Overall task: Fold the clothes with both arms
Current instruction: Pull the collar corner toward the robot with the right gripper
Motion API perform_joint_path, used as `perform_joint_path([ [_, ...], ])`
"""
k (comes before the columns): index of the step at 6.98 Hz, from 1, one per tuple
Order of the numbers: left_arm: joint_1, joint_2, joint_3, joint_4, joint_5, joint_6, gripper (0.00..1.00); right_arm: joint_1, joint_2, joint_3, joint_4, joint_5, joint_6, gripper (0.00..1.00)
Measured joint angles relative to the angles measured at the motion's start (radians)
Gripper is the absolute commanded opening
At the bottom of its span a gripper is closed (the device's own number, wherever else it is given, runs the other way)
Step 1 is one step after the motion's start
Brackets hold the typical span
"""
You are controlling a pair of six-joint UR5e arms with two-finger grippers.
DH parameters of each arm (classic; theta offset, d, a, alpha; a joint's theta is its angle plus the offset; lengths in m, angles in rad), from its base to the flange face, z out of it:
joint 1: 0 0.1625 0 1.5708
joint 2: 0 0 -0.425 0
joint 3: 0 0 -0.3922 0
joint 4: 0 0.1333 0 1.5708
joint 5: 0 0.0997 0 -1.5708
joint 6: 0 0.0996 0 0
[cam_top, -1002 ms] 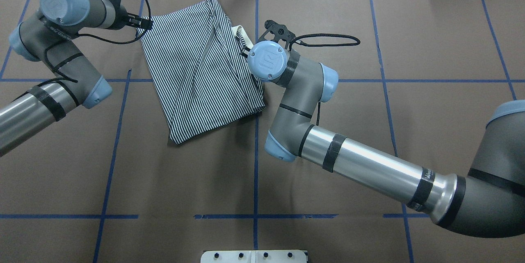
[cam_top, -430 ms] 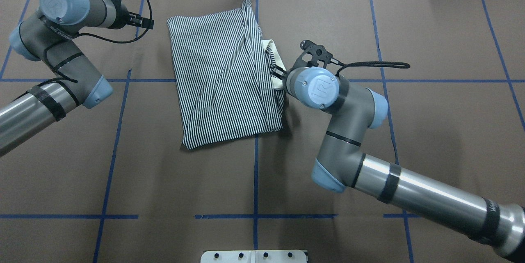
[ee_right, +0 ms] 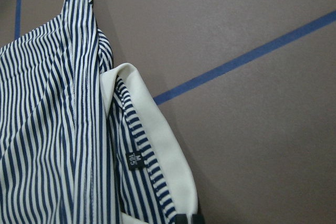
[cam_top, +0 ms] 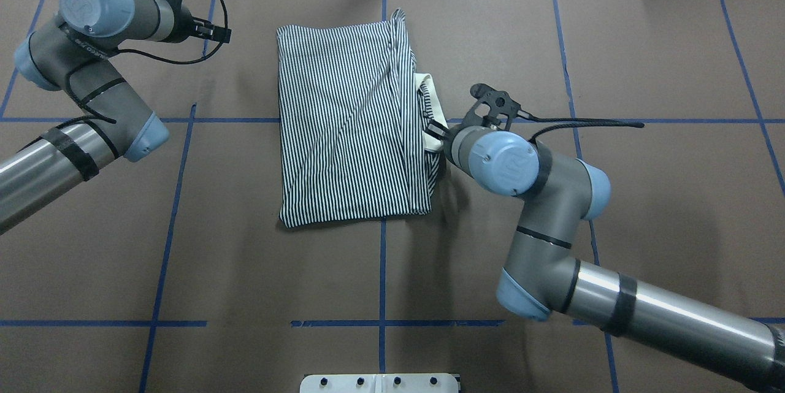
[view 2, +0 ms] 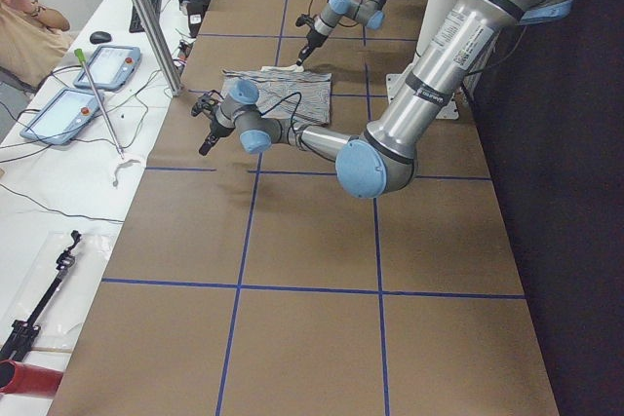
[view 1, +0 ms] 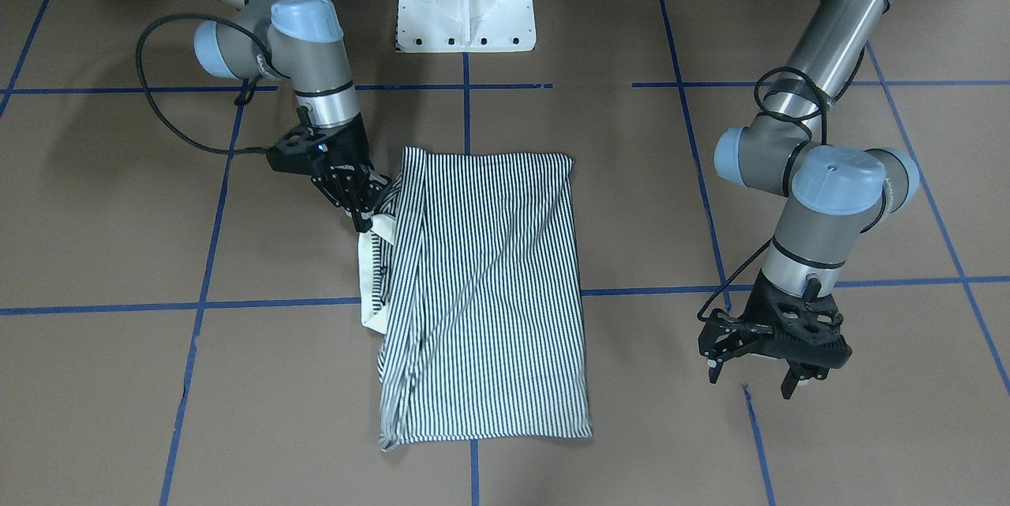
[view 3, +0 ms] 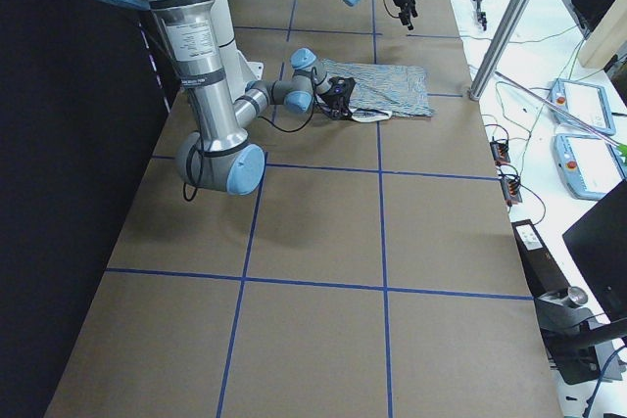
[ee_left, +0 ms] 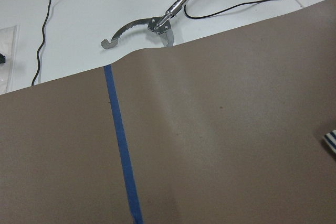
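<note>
- Front-facing camera: the polo shirt (view 1: 489, 293) lies flat, folded into a long rectangle. It sits midway along the bench (view 1: 710, 451), in the half away from the robot. The right tool (view 1: 366, 220) has its fingers pinched together on the end of the white collar (view 1: 369, 277). That collar pokes out of the shirt's long side, the one facing the bench's right end. The left tool (view 1: 753, 380) is well apart from the shirt toward the left end, fingers spread wide with nothing between them.
- Overhead: one short edge of the shirt lies near the far edge of the bench, the other near its middle. The left tool is toward the far-left corner, over bare brown surface. The right wrist hides most of the right tool, and I only see the tips at the collar.
- Left-end camera: the near arm's tool is a small dark shape over bare bench. The far arm's tool is down at the shirt. I can't judge either tool's opening from here. A person (view 2: 19, 21) is beyond the far edge.
- Right-end camera: the near arm's tool is at the collar, and the shirt is spread flat beyond it.
- Left wrist: no fingers in shot. I see bare bench, a blue tape line (ee_left: 122, 150) and the far edge. A metal grabber (ee_left: 157, 24) lies beyond it, and a sliver of stripes shows at the shot's right border.
- Right wrist: the collar is close up, with a black size label (ee_right: 134, 160) inside. Dark fingertips (ee_right: 184, 219) sit on the collar's end.
</note>
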Motion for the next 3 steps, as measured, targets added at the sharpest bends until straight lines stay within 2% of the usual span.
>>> perform_joint_path([
  [1, 0.0, 0.0, 0.0, 0.0, 0.0, 0.0, 1.0, -0.015, -0.026, 0.021, 0.001, -0.015, -0.001, 0.99],
  [3, 0.002, -0.001, -0.003, 0.0, 0.0, 0.0, 1.0, -0.027, -0.035, 0.035, -0.017, -0.018, -0.053, 1.0],
])
